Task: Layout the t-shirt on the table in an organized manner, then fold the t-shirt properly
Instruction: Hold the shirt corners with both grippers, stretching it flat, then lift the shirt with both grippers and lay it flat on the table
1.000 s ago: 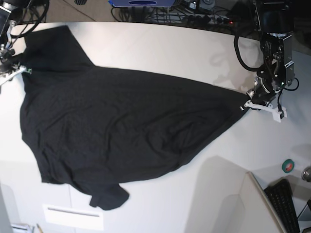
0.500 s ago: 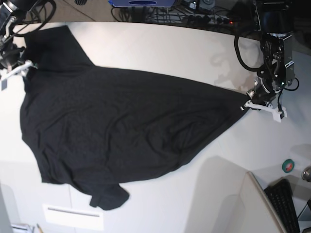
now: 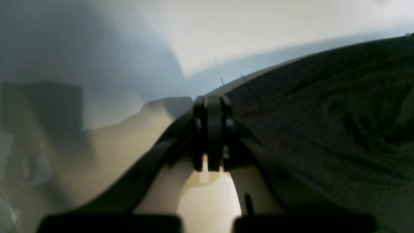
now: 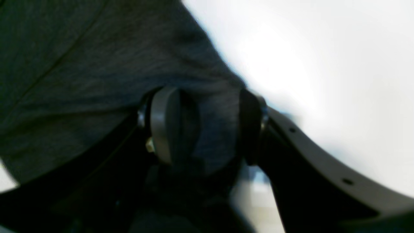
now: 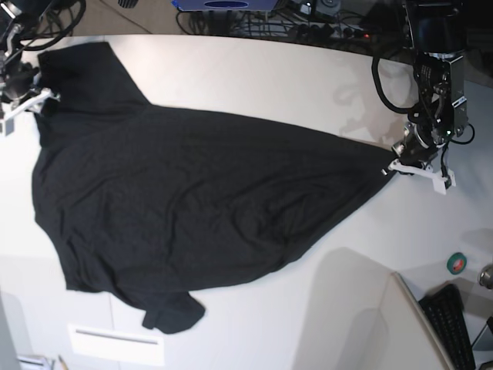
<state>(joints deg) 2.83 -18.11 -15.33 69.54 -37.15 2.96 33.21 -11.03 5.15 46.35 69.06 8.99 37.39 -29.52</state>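
The black t-shirt (image 5: pixel 192 193) lies spread on the white table (image 5: pixel 269 77), plain side up, stretched to a point at the right. My left gripper (image 5: pixel 394 166) is shut on that right tip; in the left wrist view its fingers (image 3: pixel 210 129) are pressed together at the edge of the cloth (image 3: pixel 323 129). My right gripper (image 5: pixel 31 99) is at the shirt's far-left upper corner. In the right wrist view its fingers (image 4: pixel 161 126) stand apart over the cloth (image 4: pixel 97 64), which passes loosely between them.
A green tape roll (image 5: pixel 457 264) and a black keyboard (image 5: pixel 451 324) sit at the right front. A raised white panel (image 5: pixel 362 308) stands at the front right. Cables (image 5: pixel 308 27) run along the table's back edge.
My right gripper has opened, let go of the shirt's left corner and shifted slightly down. The left gripper and the shirt's right tip have stayed put.
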